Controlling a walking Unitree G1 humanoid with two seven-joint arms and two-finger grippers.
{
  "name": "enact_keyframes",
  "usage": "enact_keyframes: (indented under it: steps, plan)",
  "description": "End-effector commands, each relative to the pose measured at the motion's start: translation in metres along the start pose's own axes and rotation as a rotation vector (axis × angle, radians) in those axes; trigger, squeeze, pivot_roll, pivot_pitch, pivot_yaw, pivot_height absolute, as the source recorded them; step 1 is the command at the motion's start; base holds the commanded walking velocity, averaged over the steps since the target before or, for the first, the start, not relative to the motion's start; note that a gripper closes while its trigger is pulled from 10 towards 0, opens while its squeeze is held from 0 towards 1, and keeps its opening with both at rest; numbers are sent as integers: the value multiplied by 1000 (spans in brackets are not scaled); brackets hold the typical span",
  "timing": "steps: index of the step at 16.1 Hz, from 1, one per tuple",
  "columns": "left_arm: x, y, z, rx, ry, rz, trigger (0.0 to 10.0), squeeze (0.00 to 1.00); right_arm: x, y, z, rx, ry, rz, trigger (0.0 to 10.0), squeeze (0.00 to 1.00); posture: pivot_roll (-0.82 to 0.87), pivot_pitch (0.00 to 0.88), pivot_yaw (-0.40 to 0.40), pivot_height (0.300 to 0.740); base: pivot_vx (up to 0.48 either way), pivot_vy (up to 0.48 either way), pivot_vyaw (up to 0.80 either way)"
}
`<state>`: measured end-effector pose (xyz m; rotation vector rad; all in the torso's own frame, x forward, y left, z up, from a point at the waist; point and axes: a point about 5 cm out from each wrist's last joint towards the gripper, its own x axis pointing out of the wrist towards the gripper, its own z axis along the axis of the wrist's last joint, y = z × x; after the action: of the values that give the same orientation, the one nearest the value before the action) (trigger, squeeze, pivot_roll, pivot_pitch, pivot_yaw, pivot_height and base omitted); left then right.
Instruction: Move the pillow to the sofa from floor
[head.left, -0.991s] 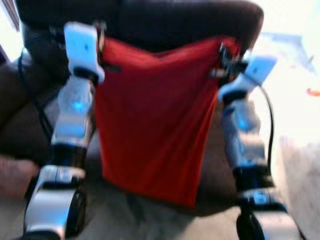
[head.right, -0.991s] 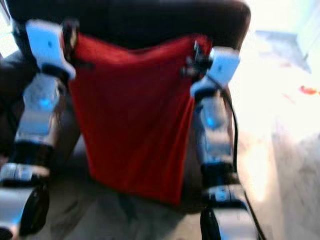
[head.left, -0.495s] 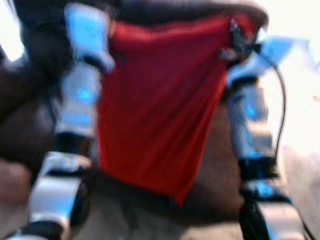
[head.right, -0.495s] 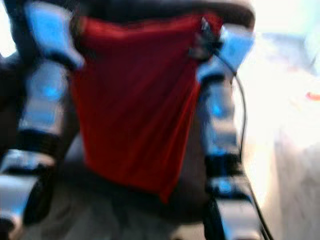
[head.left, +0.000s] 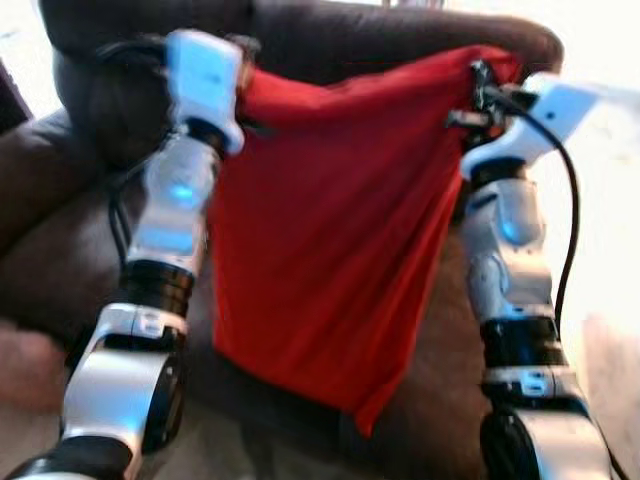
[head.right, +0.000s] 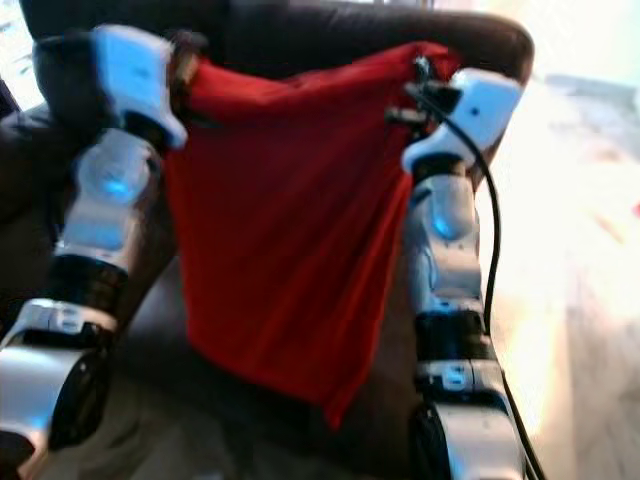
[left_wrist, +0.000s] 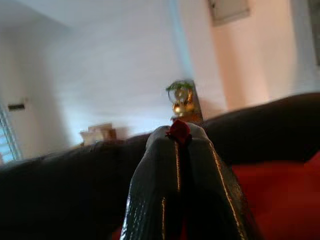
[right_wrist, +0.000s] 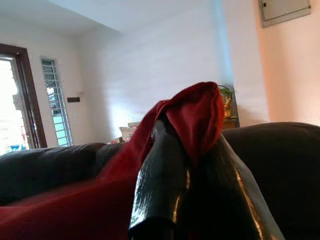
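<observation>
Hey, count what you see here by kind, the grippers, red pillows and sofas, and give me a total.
Grippers: 2, left gripper and right gripper, each shut on a top corner of the pillow
Red pillow: 1
Dark sofa: 1
Total: 4

Red pillow (head.left: 330, 220) hung between both arms, blocking the path to the sofa (head.left: 90, 230) seat. Sofa backrest rose directly behind the pillow's top edge. Open floor (head.right: 590, 300) lay right of the sofa.
</observation>
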<state>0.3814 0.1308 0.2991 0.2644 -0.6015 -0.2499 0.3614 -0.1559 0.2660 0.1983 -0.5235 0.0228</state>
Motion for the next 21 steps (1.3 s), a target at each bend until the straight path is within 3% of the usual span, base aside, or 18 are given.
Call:
enact_keyframes:
  steps: [1,9,15,17,21]
  plan:
    - [-5,5,-11,26,56,-4,10000,0,4,7,14,0,-69,21,10000,0,73,0,-42,740,0,0,0]
    - [-24,4,-45,62,221,-13,10000,0,-12,5,-15,-33,37,22,10000,0,80,3,-49,740,0,0,0]
    - [-26,5,-54,77,260,28,10000,0,-17,3,-20,-43,56,24,10000,0,75,6,-50,740,0,0,0]
    - [-27,4,-56,75,264,28,10000,1000,-18,3,-21,-43,60,23,10000,0,75,7,-50,740,0,0,0]
    - [-30,3,-61,78,285,36,10000,1000,-20,3,-23,-43,71,24,10000,0,76,14,-51,740,0,0,0]
